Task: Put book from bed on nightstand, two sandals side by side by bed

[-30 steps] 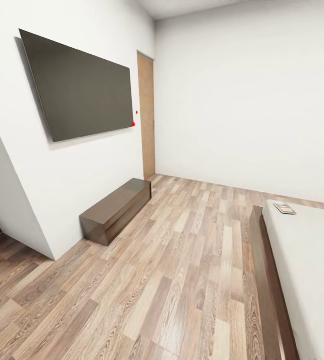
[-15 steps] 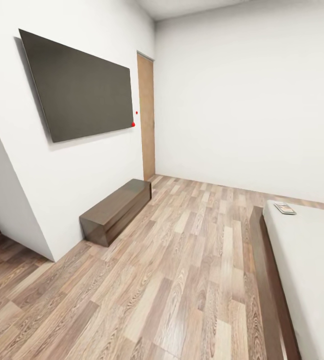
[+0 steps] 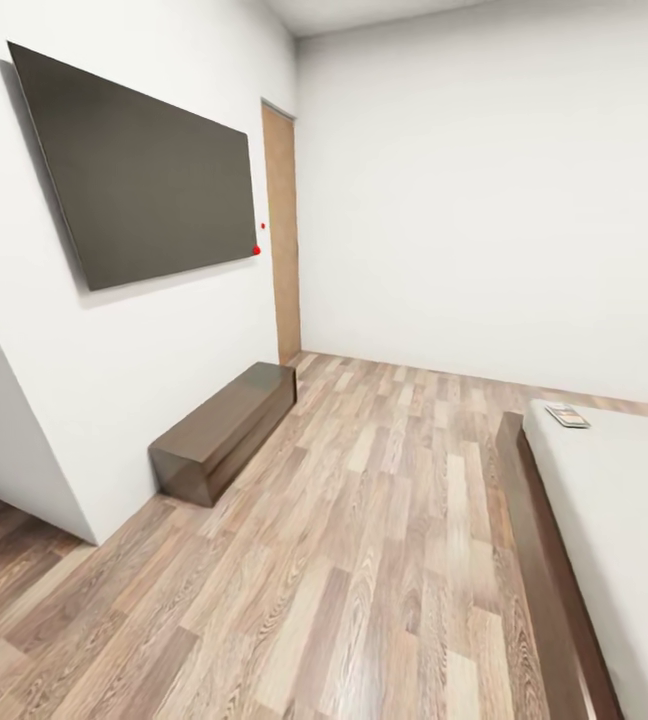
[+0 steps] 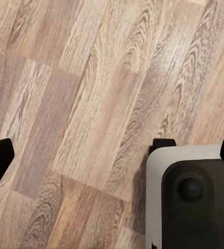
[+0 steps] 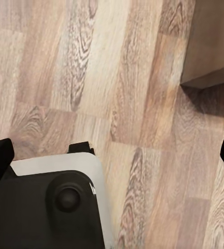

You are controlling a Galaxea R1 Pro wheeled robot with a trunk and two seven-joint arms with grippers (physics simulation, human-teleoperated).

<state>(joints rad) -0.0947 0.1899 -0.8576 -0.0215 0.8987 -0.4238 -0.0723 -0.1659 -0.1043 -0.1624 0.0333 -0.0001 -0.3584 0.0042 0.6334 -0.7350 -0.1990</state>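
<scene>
Thin paperback book [image 3: 568, 415], pale cover with brownish-orange picture, lies flat at the far corner of the pale-mattressed bed [image 3: 624, 520]; both claws spread open, empty.

We are in a bedroom of a home: a low bed [image 3: 604, 520] with a dark wooden frame and pale mattress stands at the right, a large flat television [image 3: 139, 170] hangs on the white wall [image 3: 484, 200], a long dark console [image 3: 224, 430] sits beneath it, and a wooden door [image 3: 282, 235] closes the far corner over wood-plank floor [image 3: 364, 560].
</scene>
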